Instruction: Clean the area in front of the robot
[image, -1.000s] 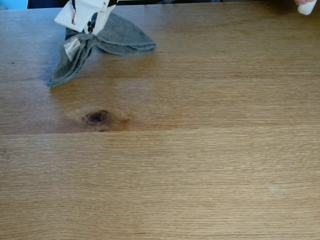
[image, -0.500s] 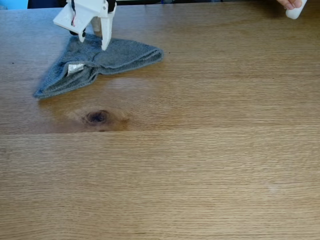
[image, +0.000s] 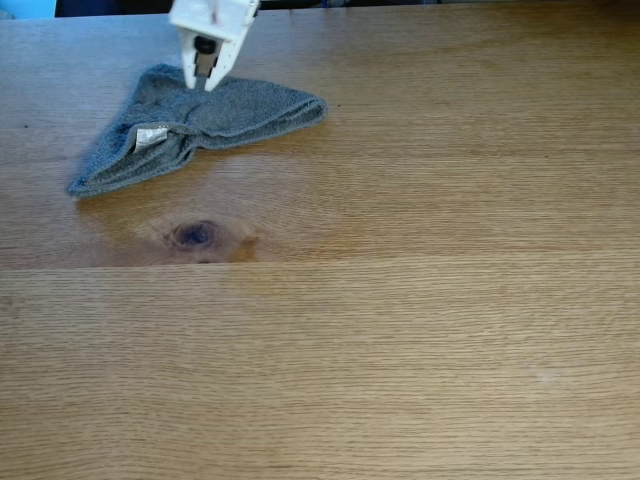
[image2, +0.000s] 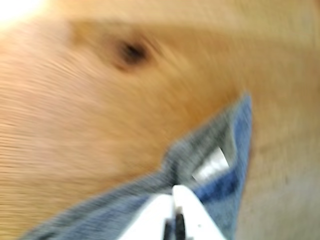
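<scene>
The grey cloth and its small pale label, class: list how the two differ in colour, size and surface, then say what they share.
Colour: the cloth is grey, the label whitish.
Size: the cloth spreads wide across the tabletop; the label is a tiny patch on it.
Surface: the cloth looks rough and folded; the label looks smooth and flat.
Shared: both lie at the table's far left in the fixed view, below the gripper.

Fixed view angled down across the oak tabletop from its near edge; wrist view close above, blurred, sharing the grey cloth and dark knot.
</scene>
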